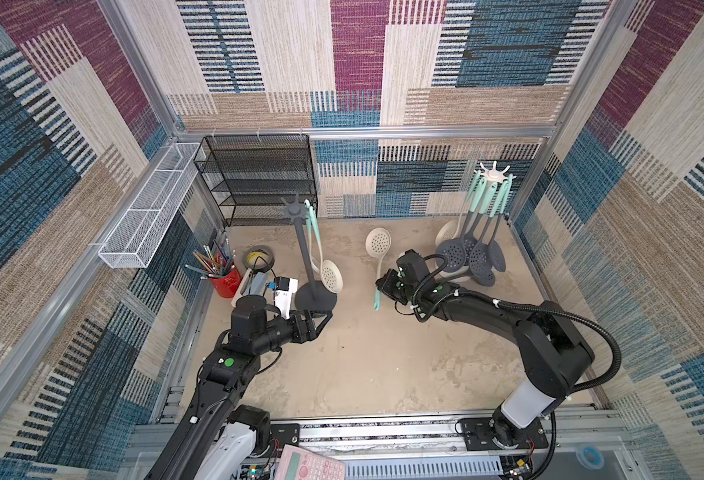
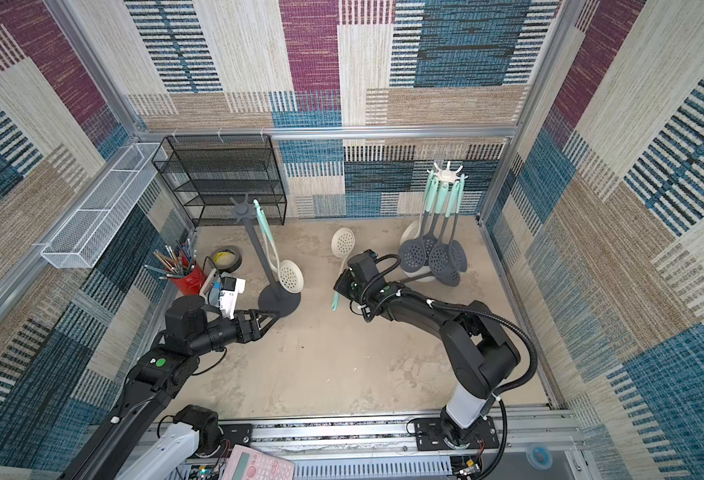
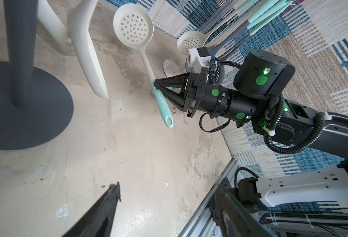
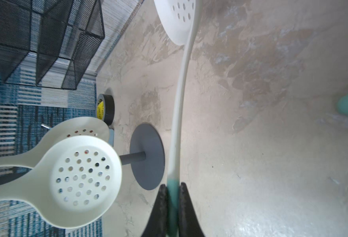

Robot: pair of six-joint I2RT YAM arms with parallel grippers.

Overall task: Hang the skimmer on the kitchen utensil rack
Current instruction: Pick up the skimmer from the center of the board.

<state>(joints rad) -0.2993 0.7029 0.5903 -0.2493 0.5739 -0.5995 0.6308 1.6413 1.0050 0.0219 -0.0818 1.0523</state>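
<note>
The right gripper (image 1: 382,286) is clamped on the mint-green handle of the cream perforated plastic skimmer (image 1: 378,243) at frame centre, with the bowl above the gripper. The skimmer is clear of the dark grey pole utensil rack (image 1: 305,257) to its left. The left gripper (image 1: 328,316), fingers apart and empty, sits at the rack's base.

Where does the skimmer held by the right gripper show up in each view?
Top view: skimmer at centre, bowl uppermost.
Top view: skimmer at centre again.
Left wrist: skimmer in the upper middle.
Right wrist: skimmer shaft runs up the middle from the right gripper.
Shared landmark: grey rack base.
</note>
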